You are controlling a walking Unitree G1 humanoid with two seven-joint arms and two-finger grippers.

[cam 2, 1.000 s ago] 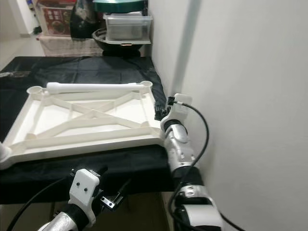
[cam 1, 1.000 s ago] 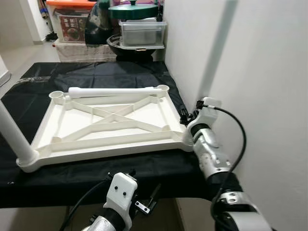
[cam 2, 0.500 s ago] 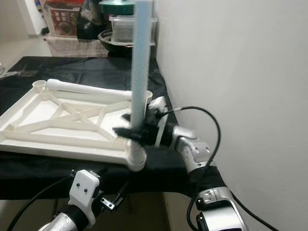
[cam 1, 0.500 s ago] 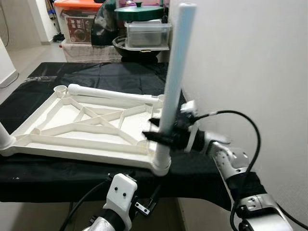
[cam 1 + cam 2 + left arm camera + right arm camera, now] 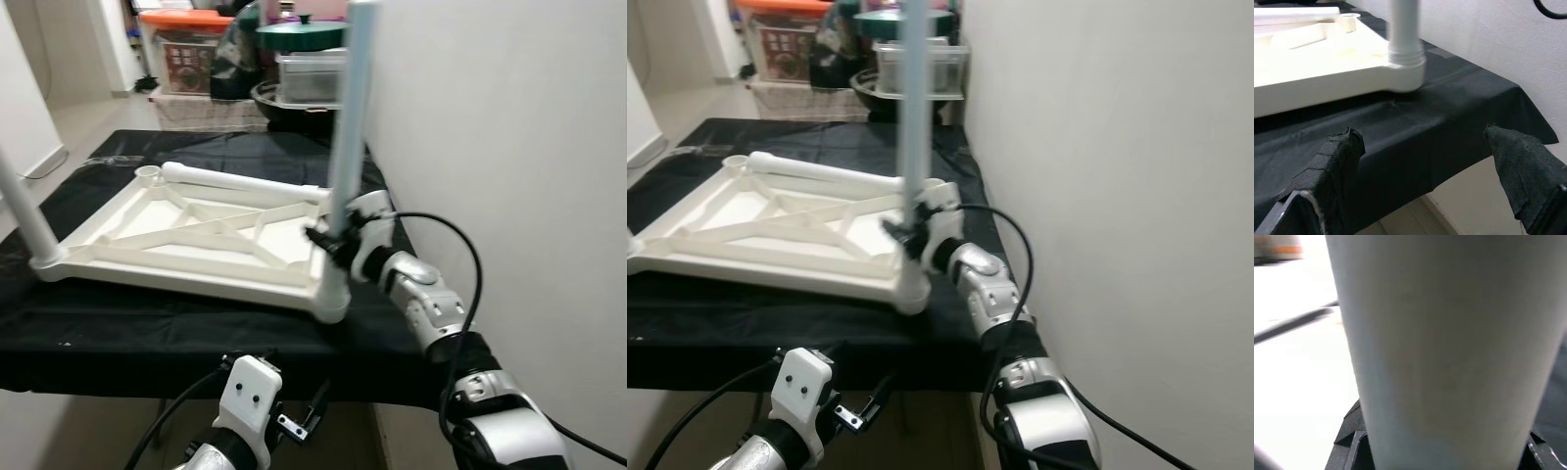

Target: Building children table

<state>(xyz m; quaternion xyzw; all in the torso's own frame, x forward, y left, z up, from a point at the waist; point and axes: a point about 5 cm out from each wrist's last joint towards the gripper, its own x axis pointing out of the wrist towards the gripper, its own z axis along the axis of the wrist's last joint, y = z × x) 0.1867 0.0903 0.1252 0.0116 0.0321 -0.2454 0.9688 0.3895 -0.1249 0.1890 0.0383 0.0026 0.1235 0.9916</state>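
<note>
A white table top lies upside down on a black-covered table. At its near right corner a white leg stands upright in the socket. My right gripper is shut on this leg just above the socket; in the right wrist view the leg sits between the fingers. Another leg stands at the near left corner. A third leg lies along the far edge. My left gripper hangs open just off the table's front edge, holding nothing.
A white wall runs close along the right side of the table. Storage boxes and a covered pot are stacked behind it. The black cloth drapes over the front edge. Open floor lies at the far left.
The whole view has swung, so the camera moved. My right gripper has moved sideways and turned, and now holds the upright leg at the near right corner. My left gripper has not moved.
</note>
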